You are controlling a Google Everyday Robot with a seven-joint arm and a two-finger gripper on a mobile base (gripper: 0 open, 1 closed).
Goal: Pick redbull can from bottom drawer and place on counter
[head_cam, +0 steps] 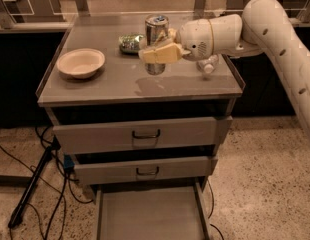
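The redbull can [156, 29] is a slim silver can, upright, held over the middle of the counter [115, 86]. My gripper [160, 51] comes in from the right on a white arm and is shut on the can's middle. The can's base does not touch the counter. The bottom drawer [150, 214] stands pulled out below, its flat grey floor bare.
A shallow cream bowl [80, 62] sits at the counter's left. A green crumpled packet [131, 43] lies behind the can. A clear plastic bottle [209, 65] lies partly hidden under my arm. Two upper drawers [145, 134] are shut. Black cables and a stand leg lie on the floor at left.
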